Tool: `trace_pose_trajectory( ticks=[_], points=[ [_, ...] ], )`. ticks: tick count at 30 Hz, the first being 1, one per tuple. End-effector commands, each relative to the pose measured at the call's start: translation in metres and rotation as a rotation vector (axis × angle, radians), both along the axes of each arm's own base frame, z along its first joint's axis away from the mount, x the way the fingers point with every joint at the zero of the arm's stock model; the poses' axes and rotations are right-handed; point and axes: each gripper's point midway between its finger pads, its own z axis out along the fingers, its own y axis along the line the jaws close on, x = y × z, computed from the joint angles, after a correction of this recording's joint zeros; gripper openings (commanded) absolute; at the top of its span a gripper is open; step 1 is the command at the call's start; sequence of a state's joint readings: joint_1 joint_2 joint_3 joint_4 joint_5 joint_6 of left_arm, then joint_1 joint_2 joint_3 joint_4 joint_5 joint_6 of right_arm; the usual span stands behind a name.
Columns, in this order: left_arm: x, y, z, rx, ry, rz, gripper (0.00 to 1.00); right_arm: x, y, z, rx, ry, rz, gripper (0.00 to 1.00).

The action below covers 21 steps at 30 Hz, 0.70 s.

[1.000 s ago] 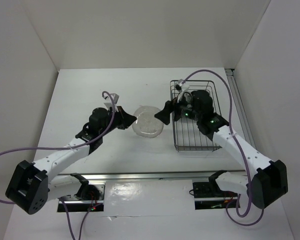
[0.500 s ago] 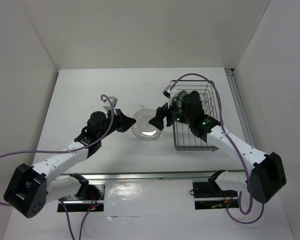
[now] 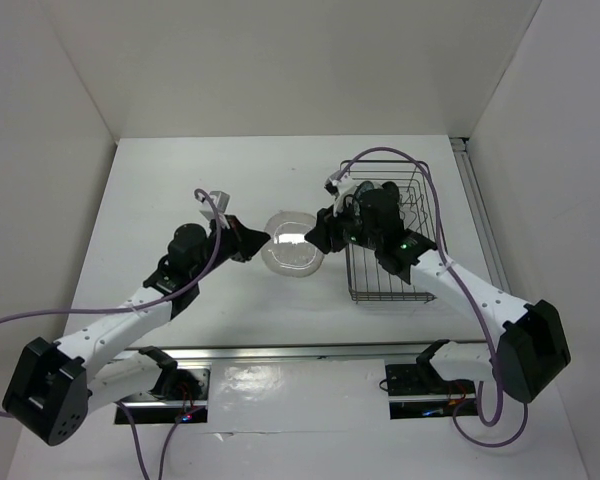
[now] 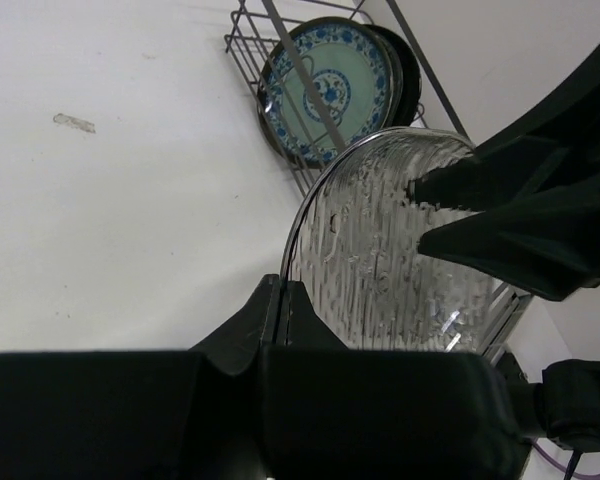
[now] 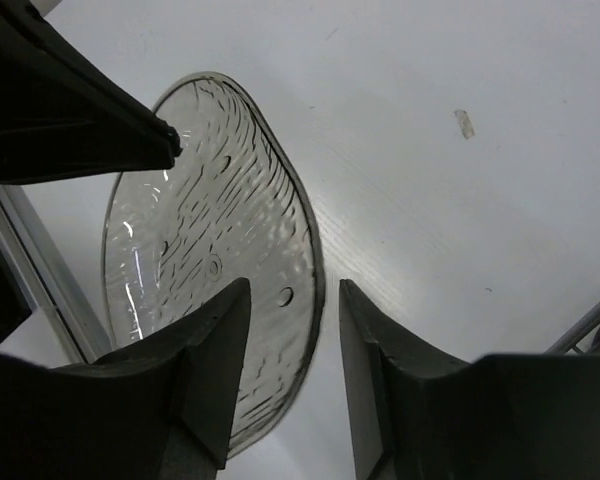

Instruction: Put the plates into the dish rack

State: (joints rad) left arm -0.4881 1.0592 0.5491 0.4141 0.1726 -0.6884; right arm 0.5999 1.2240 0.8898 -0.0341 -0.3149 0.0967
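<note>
Pinching one rim of the clear glass plate (image 4: 380, 260) with the left fingers (image 4: 248, 325), clamped tight and holding it tilted, clear of the white counter (image 3: 180, 180). Straddling the opposite rim with the right fingers (image 5: 205, 340), spread apart, one on each side of the glass, a gap showing on both sides. Hanging between the two arms, that plate, just left of the dish rack (image 3: 390, 280).

Looking into the rack now: standing on edge at its far end, the blue-green patterned plate (image 4: 330, 95), face toward the left wrist camera, with the dark rim of another plate (image 4: 407, 72) tucked just behind it. Crossing in front of the patterned face, thin wire bars.

Lying alone on the counter, a small pale fleck (image 5: 464, 123). Looping over both arms, purple cables (image 3: 40, 310).

Showing a rippled, ribbed texture and bright glints, the round glass; dark thin metal, the rectangular rack.
</note>
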Motion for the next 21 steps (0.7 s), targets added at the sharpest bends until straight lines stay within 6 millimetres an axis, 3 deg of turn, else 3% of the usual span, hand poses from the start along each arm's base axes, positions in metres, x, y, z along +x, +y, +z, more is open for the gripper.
trace_pose_trajectory(
  ticks=[1, 5, 7, 8, 10, 11, 13, 17, 19, 21],
  points=[
    [0.001, -0.002, 0.036, -0.068, -0.097, -0.002, 0.0, 0.001, 0.004, 0.002, 0.009, -0.008, 0.006, 0.46],
    [0.001, -0.003, 0.03, -0.057, -0.078, -0.002, 0.0, -0.003, 0.009, 0.002, 0.019, 0.002, 0.026, 0.25],
    [0.004, -0.002, 0.026, -0.052, -0.07, 0.007, 0.0, 0.0, 0.008, 0.007, 0.026, -0.001, 0.009, 0.0],
    [0.007, -0.002, 0.028, -0.046, -0.062, 0.018, 0.05, 0.005, 0.004, 0.009, 0.015, -0.009, -0.028, 0.0],
    [0.012, -0.002, 0.025, -0.016, -0.011, 0.032, 0.44, 0.013, -0.006, 0.015, 0.004, -0.008, -0.114, 0.0],
    [0.018, -0.001, 0.014, 0.01, 0.029, 0.052, 0.81, 0.02, -0.014, 0.023, 0.004, -0.022, -0.175, 0.0],
    [0.022, 0.0, 0.006, 0.038, 0.07, 0.067, 1.0, 0.04, -0.045, 0.03, -0.033, -0.063, -0.389, 0.0],
    [0.025, -0.002, -0.013, 0.08, 0.143, 0.067, 1.0, 0.065, -0.112, 0.075, -0.046, -0.16, -0.718, 0.0],
    [0.025, -0.002, -0.02, 0.091, 0.163, 0.067, 1.0, 0.074, -0.149, 0.091, -0.058, -0.192, -0.868, 0.0],
    [0.024, -0.003, -0.02, 0.096, 0.159, 0.056, 1.0, 0.078, -0.172, 0.099, -0.084, -0.214, -0.948, 0.0]
  ],
)
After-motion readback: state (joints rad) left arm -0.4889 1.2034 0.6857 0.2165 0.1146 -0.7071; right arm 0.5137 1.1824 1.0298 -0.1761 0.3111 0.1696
